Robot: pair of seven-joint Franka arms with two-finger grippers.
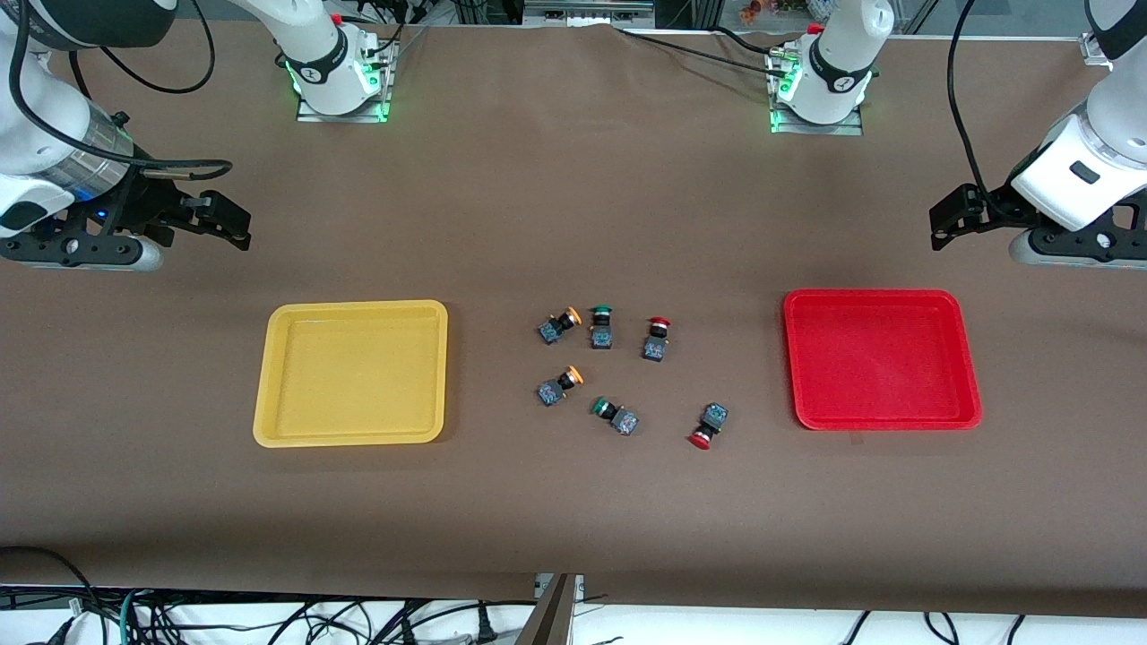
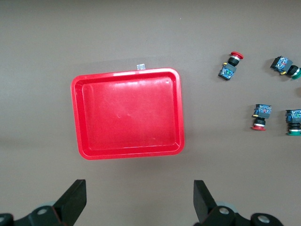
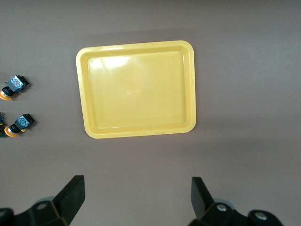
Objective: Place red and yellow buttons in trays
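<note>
Brown table (image 1: 573, 502): red-capped dark-bodied push-button (image 1: 657, 339) nearest the left gripper (image 2: 140, 200); the right gripper (image 3: 136, 197) matches it: fingers spread wide, empty.

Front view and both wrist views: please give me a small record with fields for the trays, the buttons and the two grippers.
yellow plastic tray: empty, toward the right arm's end
red plastic tray: empty, toward the left arm's end
red-capped buttons: on the table between the trays
orange-yellow-capped buttons: on the table between the trays
green-capped buttons: among them
left gripper: open, waiting
right gripper: open, waiting
</note>
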